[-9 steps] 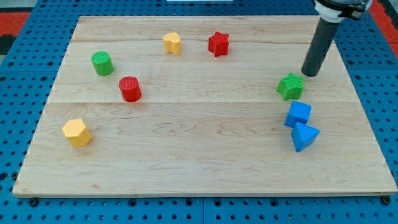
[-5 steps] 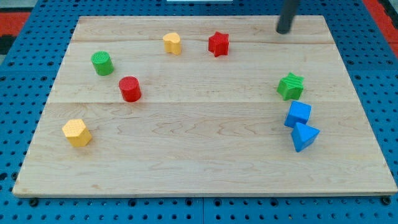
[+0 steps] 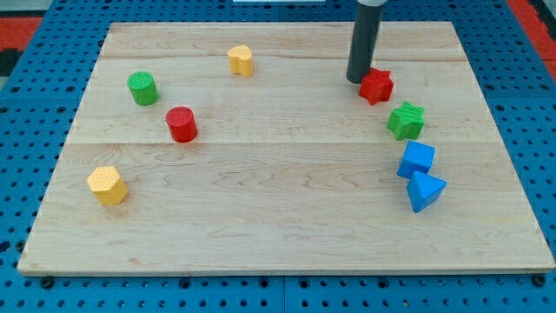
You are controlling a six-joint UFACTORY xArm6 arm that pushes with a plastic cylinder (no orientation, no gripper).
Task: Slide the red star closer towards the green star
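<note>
The red star [image 3: 377, 86] lies on the wooden board at the view's upper right. The green star [image 3: 406, 120] lies just below and to the right of it, with a small gap between them. My tip [image 3: 356, 80] rests against the red star's upper left side. The dark rod rises from there out of the view's top.
A blue cube [image 3: 417, 159] and a blue triangular block [image 3: 425, 190] sit below the green star. A yellow block [image 3: 241, 60], a green cylinder [image 3: 142, 88], a red cylinder [image 3: 182, 124] and a yellow hexagonal block [image 3: 107, 185] lie on the view's left half.
My tip swung from beside the green star up to the board's top, then came down behind the red star. The red star has slid right and down, close to the green star.
</note>
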